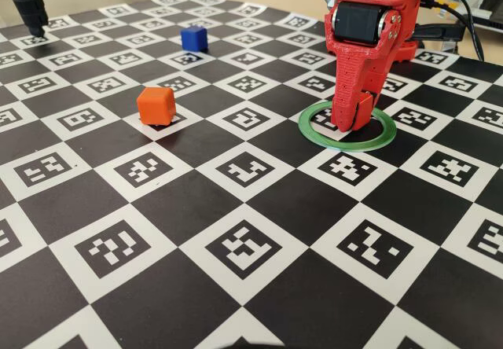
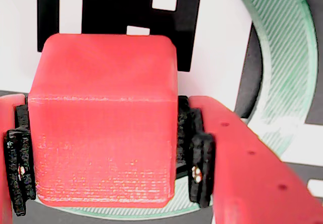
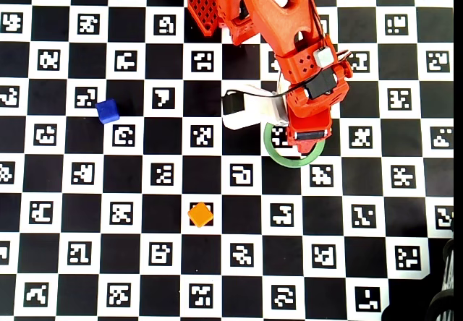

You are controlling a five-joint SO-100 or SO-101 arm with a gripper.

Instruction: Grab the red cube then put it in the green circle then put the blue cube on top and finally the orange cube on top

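While I watch the wrist view, the gripper pinches the red cube between its two fingers, pads flush on the cube's left and right faces. From the fixed view the gripper sits down inside the green circle, at the right of the checkered board. I count one red cube, one blue cube far left, one orange cube nearer left, one ring. Blue and orange sit well apart from the ring.
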